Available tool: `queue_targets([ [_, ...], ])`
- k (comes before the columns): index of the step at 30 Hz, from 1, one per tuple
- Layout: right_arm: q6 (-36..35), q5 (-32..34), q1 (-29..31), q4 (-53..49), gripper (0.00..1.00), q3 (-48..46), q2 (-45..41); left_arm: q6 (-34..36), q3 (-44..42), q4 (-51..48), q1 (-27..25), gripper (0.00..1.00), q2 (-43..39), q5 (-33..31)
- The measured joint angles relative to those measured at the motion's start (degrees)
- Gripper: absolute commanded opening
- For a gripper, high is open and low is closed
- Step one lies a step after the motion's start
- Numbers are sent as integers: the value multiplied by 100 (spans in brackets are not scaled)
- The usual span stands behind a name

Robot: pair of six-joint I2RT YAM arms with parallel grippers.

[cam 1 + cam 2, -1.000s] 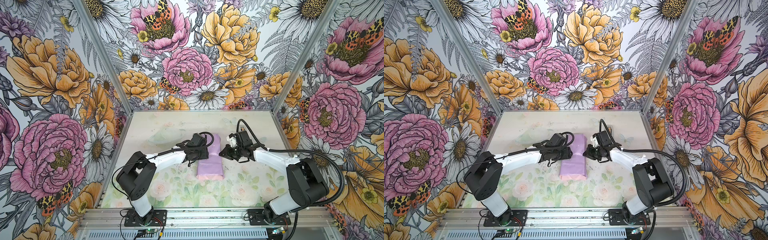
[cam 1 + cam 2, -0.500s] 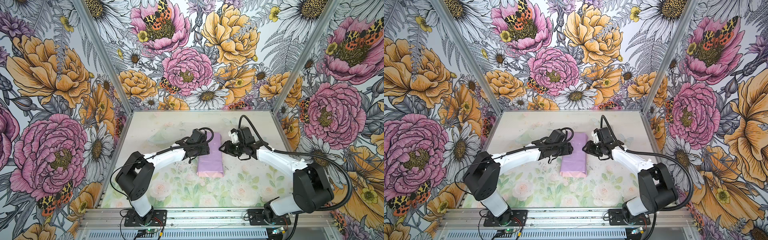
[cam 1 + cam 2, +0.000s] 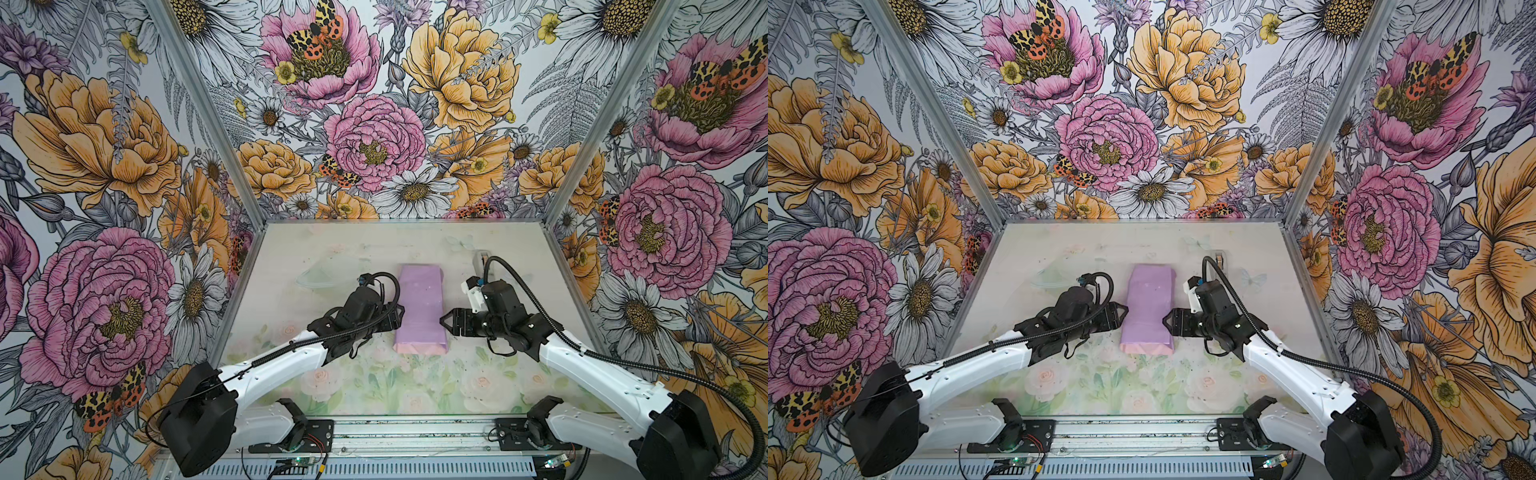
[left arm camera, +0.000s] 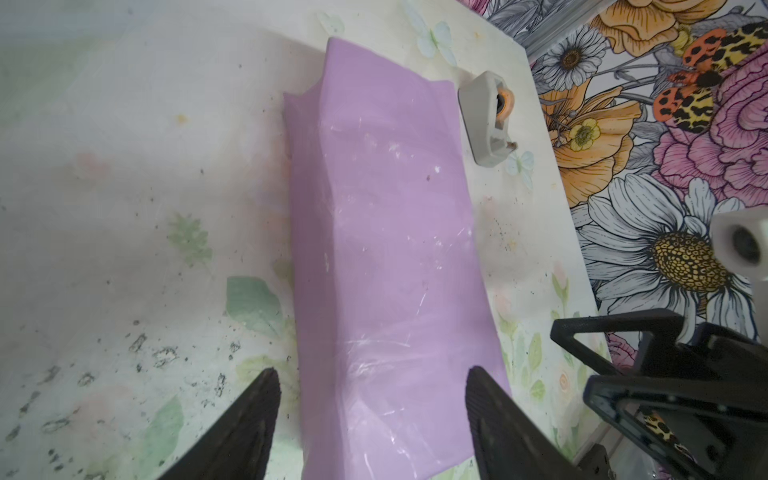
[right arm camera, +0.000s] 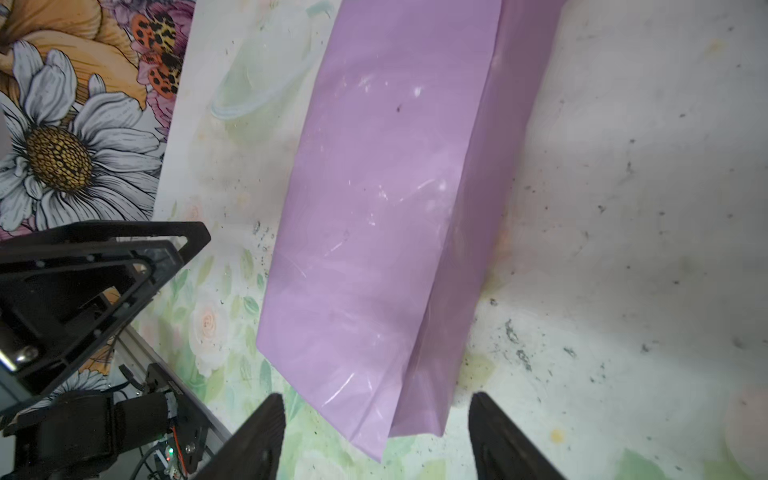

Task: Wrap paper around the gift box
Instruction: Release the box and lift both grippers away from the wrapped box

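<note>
Loosely folded, the paper is a scuffed lilac tube, while left gripper and right gripper gape empty

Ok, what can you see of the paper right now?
The paper is folded into a long raised packet, glossy lilac face out, creased and scuffed, with a pale pink strip showing at its near end. It lies on the table, long axis running away from the arm bases. The left gripper and right gripper flank its long sides, jaws open, gripping nothing; contact cannot be told.

paper: 1 | tape dispenser: 1 | robot arms: 2
</note>
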Motion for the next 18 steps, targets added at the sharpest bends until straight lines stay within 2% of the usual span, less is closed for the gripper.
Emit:
queue_targets([
  [5, -162, 55, 160, -22, 71, -13, 210, 144, -645, 391, -247, 75, -551, 39],
  [11, -400, -9, 225, -24, 70, 26, 553, 466, -1113, 1082, -262, 75, -1342, -7],
  [18, -562, -4, 273, -22, 69, 48, 787, 885, -1545, 1438, -264, 76, -1250, 20],
])
